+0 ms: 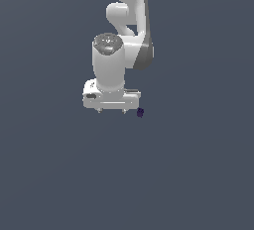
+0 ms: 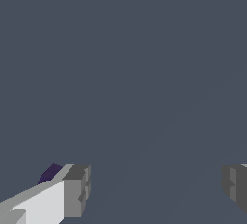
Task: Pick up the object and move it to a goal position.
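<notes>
The object (image 1: 140, 112) is a tiny dark purple piece lying on the grey floor, just off the gripper's end on the exterior view's right. My white gripper (image 1: 111, 110) points down, its fingers seen as two short stubs under the hand. In the wrist view the gripper (image 2: 154, 187) stands open with a wide empty gap between its grey fingertips (image 2: 77, 189). The object (image 2: 50, 173) peeks out behind one finger, outside the gap, mostly hidden by it.
A flat, uniform grey surface (image 1: 59, 174) lies all around. The white arm (image 1: 126, 21) rises behind the hand toward the top of the exterior view.
</notes>
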{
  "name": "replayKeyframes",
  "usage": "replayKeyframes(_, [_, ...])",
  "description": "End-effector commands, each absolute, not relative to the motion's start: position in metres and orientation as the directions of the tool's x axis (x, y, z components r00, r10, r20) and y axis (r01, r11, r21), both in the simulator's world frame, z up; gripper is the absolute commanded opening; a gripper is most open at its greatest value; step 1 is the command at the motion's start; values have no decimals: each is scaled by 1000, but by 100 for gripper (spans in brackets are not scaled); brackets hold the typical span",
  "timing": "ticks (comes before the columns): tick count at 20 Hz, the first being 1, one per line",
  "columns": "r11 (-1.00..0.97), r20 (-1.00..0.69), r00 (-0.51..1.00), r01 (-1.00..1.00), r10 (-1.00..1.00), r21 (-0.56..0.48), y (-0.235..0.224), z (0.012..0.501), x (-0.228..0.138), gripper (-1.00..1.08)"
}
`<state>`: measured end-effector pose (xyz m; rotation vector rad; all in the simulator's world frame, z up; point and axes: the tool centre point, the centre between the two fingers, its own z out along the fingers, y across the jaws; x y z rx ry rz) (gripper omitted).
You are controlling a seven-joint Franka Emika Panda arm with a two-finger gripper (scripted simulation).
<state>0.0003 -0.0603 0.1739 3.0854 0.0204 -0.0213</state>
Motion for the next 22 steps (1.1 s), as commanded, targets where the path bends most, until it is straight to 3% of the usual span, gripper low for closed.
replayKeyframes(1, [-998,-14,1000,16,15,56,-60,174,0,100])
replayKeyframes(12, [-998,-7,999,-53,-53,43,-31,152,-12,100])
replayKeyframes(22, [-979,1,979,-205,-205,18,27,108,-50,100])
